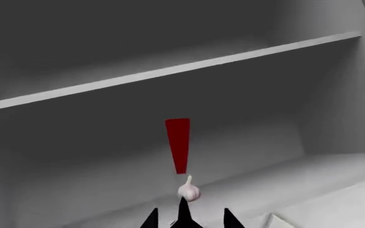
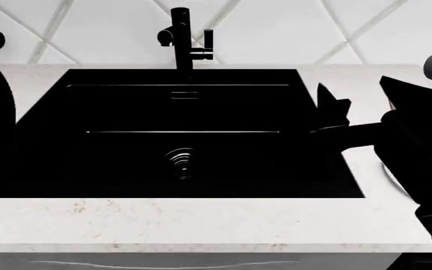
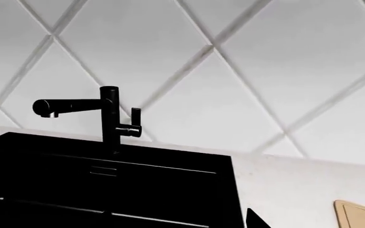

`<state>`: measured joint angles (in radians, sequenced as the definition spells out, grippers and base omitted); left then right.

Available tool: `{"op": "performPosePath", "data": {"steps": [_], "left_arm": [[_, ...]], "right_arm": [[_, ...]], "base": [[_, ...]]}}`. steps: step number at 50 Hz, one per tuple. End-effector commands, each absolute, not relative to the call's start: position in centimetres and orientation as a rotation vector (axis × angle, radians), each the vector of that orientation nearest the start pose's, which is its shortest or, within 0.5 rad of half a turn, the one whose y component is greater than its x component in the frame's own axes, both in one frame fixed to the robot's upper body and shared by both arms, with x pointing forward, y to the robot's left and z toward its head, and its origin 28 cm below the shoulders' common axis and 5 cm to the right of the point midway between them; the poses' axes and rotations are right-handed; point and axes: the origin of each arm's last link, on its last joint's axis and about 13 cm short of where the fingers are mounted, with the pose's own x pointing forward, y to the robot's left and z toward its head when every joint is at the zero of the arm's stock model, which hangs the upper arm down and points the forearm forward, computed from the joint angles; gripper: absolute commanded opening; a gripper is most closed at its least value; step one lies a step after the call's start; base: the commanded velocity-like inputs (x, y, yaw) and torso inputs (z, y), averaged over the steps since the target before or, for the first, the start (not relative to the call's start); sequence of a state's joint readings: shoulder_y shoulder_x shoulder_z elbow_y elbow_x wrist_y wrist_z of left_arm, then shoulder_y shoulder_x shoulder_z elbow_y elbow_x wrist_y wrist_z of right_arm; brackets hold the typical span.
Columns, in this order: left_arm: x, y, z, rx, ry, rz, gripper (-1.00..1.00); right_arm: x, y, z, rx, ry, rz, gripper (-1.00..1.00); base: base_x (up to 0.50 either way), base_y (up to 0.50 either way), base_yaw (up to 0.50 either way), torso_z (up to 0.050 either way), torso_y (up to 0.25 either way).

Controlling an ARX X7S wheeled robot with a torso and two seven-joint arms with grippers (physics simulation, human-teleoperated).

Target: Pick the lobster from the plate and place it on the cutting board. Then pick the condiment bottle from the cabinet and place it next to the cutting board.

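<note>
1. Condiment bottle point(image 1: 177, 145): one red, tapering cap shows, near the left gripper's fingers in the left wrist view. The dark body shows low in the view, between the fingertips. I judge it is the left arm's target, since the camera faces it squarely.
2. One garlic bulb point(image 1: 189, 190) sits behind the bottle, farther back in the cabinet. It could get knocked if the gripper reaches too far.
3. Only dark tips of the left gripper show at the frame edge, so I cannot tell how wide it stands or whether it holds anything.
4. One pale shelf point(image 1: 169, 71) crosses above.
5. One black sink point(image 2: 178, 140) with one faucet point(image 2: 180, 36) fills the middle of the head view.
6. The right gripper point(image 2: 330, 109) hangs over the sink's right edge, seemingly parked out of the way; I cannot tell its opening.
7. One corner of the cutting board point(image 3: 360, 214) shows far right. The lobster is not visible; the plate's rim shows at the right edge of the head view, behind the right arm.
</note>
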<state>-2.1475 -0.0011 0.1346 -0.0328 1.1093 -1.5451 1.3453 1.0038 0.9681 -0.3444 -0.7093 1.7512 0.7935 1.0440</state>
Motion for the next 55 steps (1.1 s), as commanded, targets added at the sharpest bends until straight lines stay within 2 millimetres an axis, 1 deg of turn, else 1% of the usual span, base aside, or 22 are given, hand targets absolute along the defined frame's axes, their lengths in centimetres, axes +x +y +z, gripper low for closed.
{"op": "performPosePath", "data": {"steps": [1, 4, 8, 11, 14, 16, 19, 24, 26, 28, 30, 35, 40, 44, 50, 55], "left_arm": [[17.4, 25.4, 48.7, 0.191, -0.542, -0.232, -1.00], [18.2, 25.4, 46.8, 0.185, -0.534, -0.238, -1.00], [19.3, 25.9, 43.2, 0.151, -0.517, -0.255, -1.00], [19.6, 26.0, 40.7, 0.133, -0.505, -0.256, -1.00], [19.7, 26.0, 37.8, 0.129, -0.476, -0.237, -1.00], [19.5, 25.9, 36.5, 0.129, -0.465, -0.218, -1.00], [19.3, 25.7, 35.2, 0.138, -0.446, -0.188, -1.00], [18.8, 25.4, 33.0, 0.149, -0.408, -0.138, -1.00], [19.8, 24.6, 31.4, 0.157, -0.395, -0.165, -1.00], [20.8, 23.3, 30.4, 0.159, -0.379, -0.184, -1.00], [21.1, 22.5, 29.6, 0.148, -0.366, -0.079, -1.00], [23.5, 22.5, 26.8, 0.172, -0.333, -0.009, -1.00], [24.8, 22.6, 24.9, 0.194, -0.330, 0.056, -1.00], [24.9, 22.4, 23.9, 0.209, -0.330, 0.085, -1.00], [24.2, 22.3, 23.1, 0.199, -0.321, 0.108, -1.00], [24.5, 22.5, 22.9, 0.191, -0.319, 0.115, -1.00]], "right_arm": [[18.7, -13.4, 28.2, -0.016, -0.103, 0.117, 1.00], [18.8, -13.1, 27.6, -0.012, -0.122, 0.120, 1.00], [19.2, -12.7, 26.6, -0.017, -0.151, 0.121, 1.00], [19.2, -12.4, 26.2, -0.017, -0.186, 0.114, 1.00], [19.3, -12.2, 25.2, -0.050, -0.209, 0.072, 1.00], [19.4, -12.1, 24.5, -0.074, -0.211, 0.050, 1.00], [19.7, -11.9, 23.8, -0.084, -0.224, 0.030, 1.00], [19.9, -11.7, 22.9, -0.052, -0.253, 0.031, 1.00], [19.9, -11.8, 22.5, -0.031, -0.255, 0.023, 1.00], [19.9, -11.9, 22.1, -0.013, -0.257, 0.023, 1.00], [20.1, -11.8, 21.8, 0.000, -0.258, 0.029, 1.00], [20.8, -11.5, 21.2, 0.013, -0.253, 0.036, 1.00], [22.0, -11.4, 21.1, 0.020, -0.255, 0.029, 1.00], [22.2, -11.4, 20.6, 0.001, -0.246, 0.020, 1.00], [22.1, -11.5, 19.9, 0.007, -0.231, 0.015, 1.00], [22.2, -11.6, 19.6, 0.016, -0.222, 0.011, 1.00]], "base": [[0.00, 0.00, 0.00, 0.000, 0.000], [0.00, 0.00, 0.00, 0.000, 0.000], [0.00, 0.00, 0.00, 0.000, 0.000], [0.00, 0.00, 0.00, 0.005, 0.000], [0.00, 0.00, 0.00, 0.000, 0.000], [0.00, 0.00, 0.00, 0.000, 0.000], [0.00, 0.00, 0.00, 0.000, 0.000], [0.00, 0.00, 0.00, 0.000, 0.000], [0.00, 0.00, 0.00, 0.000, 0.000], [0.00, 0.00, 0.00, 0.000, 0.000], [0.00, 0.00, 0.00, 0.000, 0.000], [0.00, 0.00, 0.00, 0.000, 0.000], [0.00, 0.00, 0.00, 0.000, 0.000], [0.00, 0.00, 0.00, 0.000, 0.000], [0.00, 0.00, 0.00, 0.000, 0.000], [0.00, 0.00, 0.00, 0.000, 0.000]]}}
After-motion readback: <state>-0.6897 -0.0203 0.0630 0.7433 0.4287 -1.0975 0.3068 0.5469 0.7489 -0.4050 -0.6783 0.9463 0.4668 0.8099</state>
